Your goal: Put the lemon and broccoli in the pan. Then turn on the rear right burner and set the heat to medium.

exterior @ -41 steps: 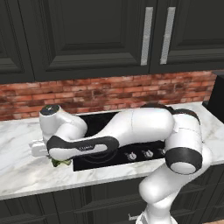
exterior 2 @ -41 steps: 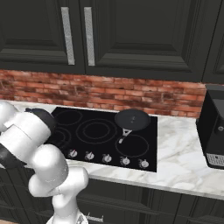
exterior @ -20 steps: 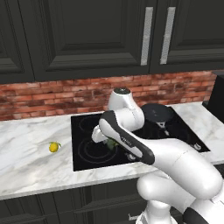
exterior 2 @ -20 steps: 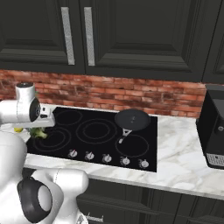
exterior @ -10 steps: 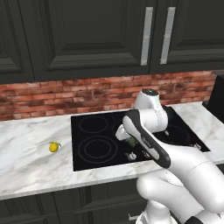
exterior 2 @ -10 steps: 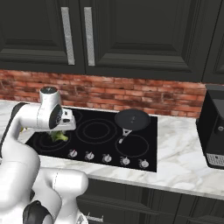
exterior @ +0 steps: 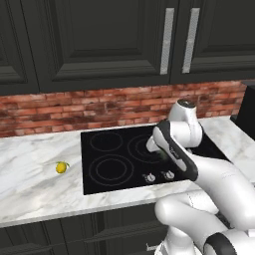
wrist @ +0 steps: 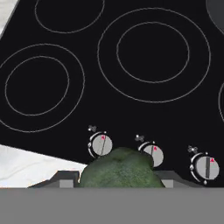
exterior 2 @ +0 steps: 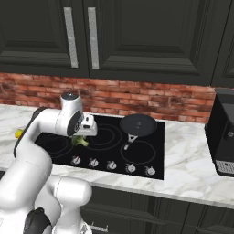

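broccoli (wrist: 117, 169) clamped in the hand (exterior 2: 82, 138) above the stovetop (wrist: 131, 65); lemon (exterior: 61, 167) on the counter (exterior: 30, 184).

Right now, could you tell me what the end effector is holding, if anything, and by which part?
The end effector holds the broccoli over the cooktop; which part it grips cannot be told.

We see a black glass cooktop (exterior: 114, 162) with thin ring burner outlines, set in a white marble counter (exterior: 30, 179), and a row of small round knobs (exterior 2: 112, 165) along its front edge. Behind it runs a red brick backsplash (exterior: 74, 104), with dark upper cabinets (exterior: 99, 40) carrying vertical silver handles (exterior 2: 68, 32). A dark appliance (exterior 2: 221, 137) sits on the counter at the right of the right base view.
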{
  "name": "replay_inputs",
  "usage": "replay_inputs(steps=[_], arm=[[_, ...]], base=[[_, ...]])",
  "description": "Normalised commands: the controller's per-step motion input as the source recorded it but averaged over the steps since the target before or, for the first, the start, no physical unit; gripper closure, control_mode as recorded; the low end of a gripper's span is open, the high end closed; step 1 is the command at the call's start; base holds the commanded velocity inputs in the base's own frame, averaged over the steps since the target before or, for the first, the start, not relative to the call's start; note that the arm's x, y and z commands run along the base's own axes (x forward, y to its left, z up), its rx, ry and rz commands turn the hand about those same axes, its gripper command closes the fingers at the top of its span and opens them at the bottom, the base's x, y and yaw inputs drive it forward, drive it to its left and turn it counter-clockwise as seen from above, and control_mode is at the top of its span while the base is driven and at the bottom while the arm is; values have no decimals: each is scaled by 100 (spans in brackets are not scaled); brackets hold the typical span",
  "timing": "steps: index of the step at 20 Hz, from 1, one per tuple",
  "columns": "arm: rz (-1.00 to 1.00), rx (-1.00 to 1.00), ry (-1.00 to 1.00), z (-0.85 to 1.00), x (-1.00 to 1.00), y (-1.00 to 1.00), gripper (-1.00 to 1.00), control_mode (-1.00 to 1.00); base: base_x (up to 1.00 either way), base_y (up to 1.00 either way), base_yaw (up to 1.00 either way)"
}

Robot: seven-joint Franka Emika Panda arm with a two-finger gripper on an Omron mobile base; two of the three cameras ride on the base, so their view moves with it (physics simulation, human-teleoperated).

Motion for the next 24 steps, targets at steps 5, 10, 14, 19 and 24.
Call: replay_inputs(steps=[5, 10, 14, 19, 24], arm=[[-18, 0, 0, 1, 41, -68, 100, -100], [-23, 0, 0, 0, 47, -63, 100, -100], [-27, 0, 0, 0, 50, -42, 100, -100], [-16, 0, 0, 0, 26, -34, 100, -100], [-4, 0, 0, 0, 31, -31, 100, -100]], base=[[0, 0, 0], [0, 0, 0], [0, 0, 0], [0, 0, 0], [0, 0, 0]])
